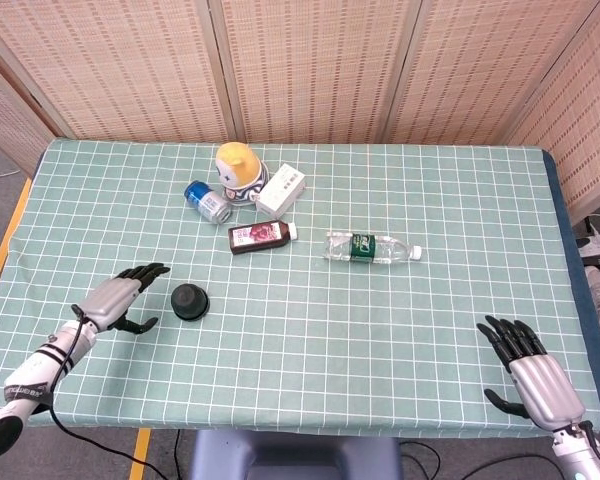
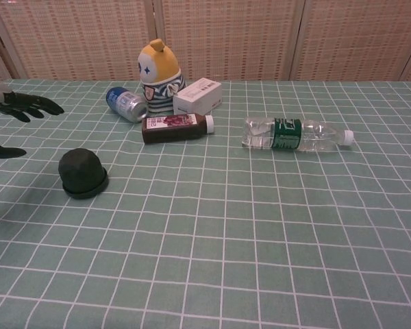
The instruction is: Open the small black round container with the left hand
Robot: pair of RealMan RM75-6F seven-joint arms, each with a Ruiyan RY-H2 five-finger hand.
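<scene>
The small black round container (image 1: 190, 301) stands upright on the checked green tablecloth, left of centre; the chest view shows its domed lid (image 2: 82, 173). My left hand (image 1: 120, 297) hovers just left of it, open, fingers stretched toward it with a small gap between them and the container. In the chest view its dark fingers, thumb and a bit of the grey hand enter from the left edge. My right hand (image 1: 535, 378) is open near the table's front right corner, far from the container, holding nothing.
At the back stand a yellow figurine (image 1: 239, 170), a blue can (image 1: 207, 201) on its side and a white box (image 1: 281, 190). A dark juice bottle (image 1: 262, 237) and a clear water bottle (image 1: 372, 247) lie in the middle of the table (image 1: 380, 340).
</scene>
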